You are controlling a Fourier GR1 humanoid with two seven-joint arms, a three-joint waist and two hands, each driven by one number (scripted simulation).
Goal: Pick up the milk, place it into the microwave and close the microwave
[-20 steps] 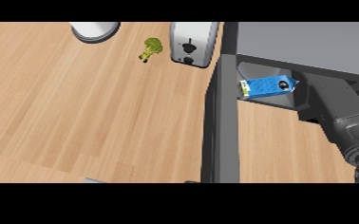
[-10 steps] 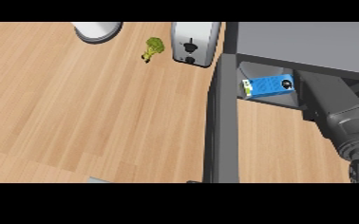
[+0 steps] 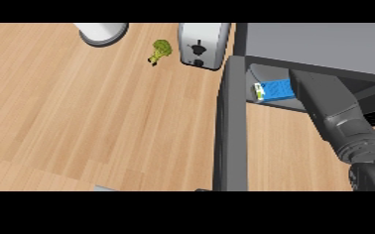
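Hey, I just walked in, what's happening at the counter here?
The robot's right forearm reaches into the open microwave, its end right at the blue milk carton, which sits just inside the opening. Whether the carton is gripped cannot be seen. The door stands wide open, not yet closed. A toaster stands on the counter nearby.

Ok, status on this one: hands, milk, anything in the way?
Left hand out of view; right hand at the milk, fingers not visible. Milk lying inside the microwave. Door wide open, toaster just left of it.
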